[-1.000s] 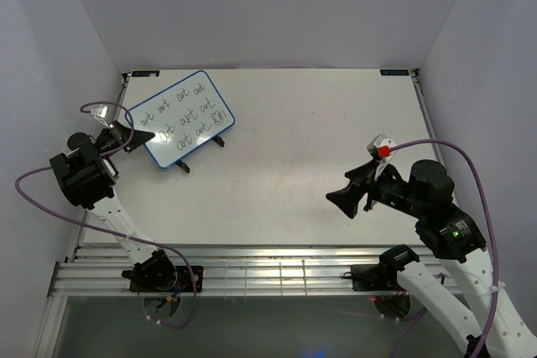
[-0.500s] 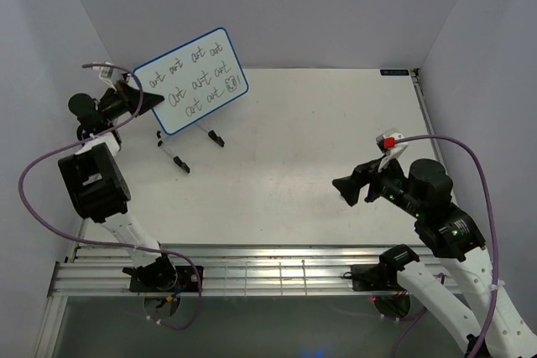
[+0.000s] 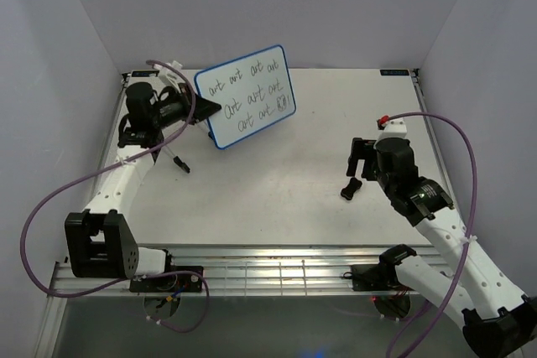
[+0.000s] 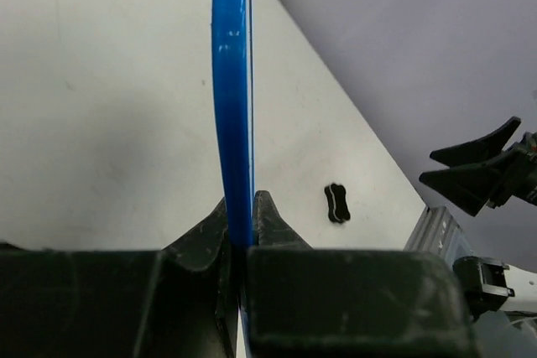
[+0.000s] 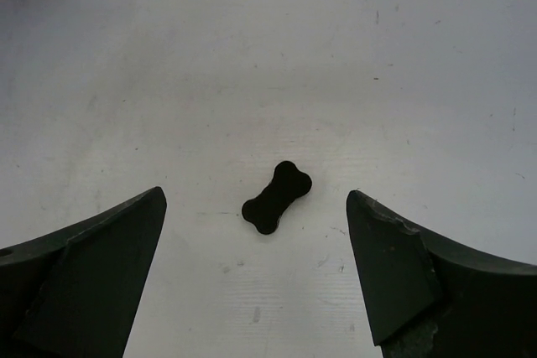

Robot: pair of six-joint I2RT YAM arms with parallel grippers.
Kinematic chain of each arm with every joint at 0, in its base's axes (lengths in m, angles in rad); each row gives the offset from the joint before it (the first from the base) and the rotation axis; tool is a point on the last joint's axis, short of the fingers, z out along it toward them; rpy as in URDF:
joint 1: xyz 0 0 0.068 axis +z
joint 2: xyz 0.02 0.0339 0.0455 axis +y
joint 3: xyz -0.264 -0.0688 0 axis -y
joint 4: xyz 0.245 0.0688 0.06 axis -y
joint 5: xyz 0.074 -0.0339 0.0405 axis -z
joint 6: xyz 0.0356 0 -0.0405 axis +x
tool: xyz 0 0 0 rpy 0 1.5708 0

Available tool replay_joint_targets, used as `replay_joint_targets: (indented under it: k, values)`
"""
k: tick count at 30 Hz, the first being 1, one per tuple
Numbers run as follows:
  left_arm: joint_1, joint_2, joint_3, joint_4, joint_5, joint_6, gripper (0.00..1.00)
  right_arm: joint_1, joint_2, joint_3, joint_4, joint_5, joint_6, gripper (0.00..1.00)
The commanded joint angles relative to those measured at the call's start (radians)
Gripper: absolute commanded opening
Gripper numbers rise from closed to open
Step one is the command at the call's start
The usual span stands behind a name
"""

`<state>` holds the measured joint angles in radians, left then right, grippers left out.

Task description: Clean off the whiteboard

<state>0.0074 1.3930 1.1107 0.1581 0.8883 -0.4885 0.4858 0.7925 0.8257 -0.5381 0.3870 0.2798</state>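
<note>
Where the top view looks down on the counter (image 3: 294,182), the whiteboard (image 3: 246,94) is at the back left, held up off the surface and tilted so its face shows to the camera. Three rows of black handwriting cover the white face inside the thin blue rim. The left fingers (image 3: 213,108) are pinched tight on the board's left edge. A thin black wire stand (image 3: 180,164) lies on the counter below the left arm, apart from the board. At the right, the right fingers (image 3: 357,161) point down toward the counter. A small black eraser (image 3: 350,190) lies on the surface just beside them, nearer the camera.

In the left wrist view, the whiteboard (image 4: 233,98) is seen edge-on, its blue rim rising straight up from the closed left fingers (image 4: 243,224), which clamp it from both sides. Beyond it the eraser (image 4: 337,203) lies flat on the counter (image 4: 109,123), and the right fingers (image 4: 474,169) show at the far right edge, spread apart above the surface.

In the right wrist view, the right fingers stand spread wide and hold nothing. The bone-shaped eraser (image 5: 277,197) lies flat on the counter (image 5: 277,56) between the two tips and touches neither. The whiteboard is out of this view.
</note>
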Motion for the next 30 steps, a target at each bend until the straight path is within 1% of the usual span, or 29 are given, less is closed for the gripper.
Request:
replay_joint_targets:
  k: [1, 2, 3, 4, 5, 7, 9, 10, 14, 18, 19, 21, 22, 23, 25, 27, 30]
  values:
    - [-0.113, -0.112, -0.113, -0.250, -0.153, 0.053, 0.00, -0.027, 0.003, -0.023, 0.098, 0.096, 0.021, 0.93]
    - [-0.160, -0.130, -0.142, -0.258, -0.157, 0.056, 0.00, -0.053, 0.031, -0.026, 0.080, 0.089, 0.024, 0.92]
    - [-0.181, -0.149, -0.173, -0.267, -0.161, 0.056, 0.00, -0.088, 0.063, -0.023, 0.057, 0.046, 0.022, 0.93]
    - [-0.201, -0.188, -0.231, -0.275, -0.154, 0.056, 0.00, -0.117, 0.126, -0.014, 0.014, 0.008, 0.027, 0.97]
    - [-0.213, -0.213, -0.261, -0.272, -0.152, 0.053, 0.00, -0.166, 0.151, -0.017, 0.006, -0.061, 0.042, 0.98]
    - [-0.227, -0.286, -0.349, -0.247, -0.155, 0.036, 0.00, -0.188, 0.201, -0.039, 0.007, -0.102, 0.059, 0.96]
    - [-0.230, -0.325, -0.399, -0.223, -0.146, 0.018, 0.00, -0.190, 0.221, -0.057, 0.016, -0.109, 0.107, 0.93]
    - [-0.231, -0.339, -0.431, -0.215, -0.137, 0.015, 0.00, -0.193, 0.240, -0.085, 0.048, -0.120, 0.119, 0.92]
    - [-0.233, -0.399, -0.506, -0.189, -0.130, 0.002, 0.00, -0.193, 0.324, -0.105, 0.098, -0.149, 0.170, 0.89]
    - [-0.233, -0.477, -0.538, -0.213, -0.137, 0.022, 0.00, -0.193, 0.384, -0.135, 0.174, -0.132, 0.216, 0.84]
    - [-0.233, -0.491, -0.545, -0.233, -0.132, 0.034, 0.00, -0.193, 0.405, -0.141, 0.187, -0.134, 0.232, 0.81]
    - [-0.233, -0.538, -0.555, -0.256, -0.144, 0.073, 0.00, -0.193, 0.421, -0.157, 0.236, -0.140, 0.251, 0.79]
    - [-0.234, -0.551, -0.555, -0.281, -0.146, 0.085, 0.00, -0.193, 0.431, -0.163, 0.256, -0.142, 0.260, 0.75]
    - [-0.239, -0.564, -0.552, -0.287, -0.152, 0.097, 0.00, -0.193, 0.436, -0.171, 0.273, -0.137, 0.265, 0.74]
    - [-0.241, -0.594, -0.558, -0.279, -0.161, 0.093, 0.00, -0.191, 0.436, -0.192, 0.312, -0.119, 0.283, 0.72]
    - [-0.241, -0.600, -0.558, -0.278, -0.146, 0.079, 0.00, -0.191, 0.441, -0.206, 0.332, -0.114, 0.295, 0.71]
    - [-0.244, -0.586, -0.554, -0.278, -0.123, 0.076, 0.00, -0.178, 0.459, -0.209, 0.337, -0.097, 0.308, 0.66]
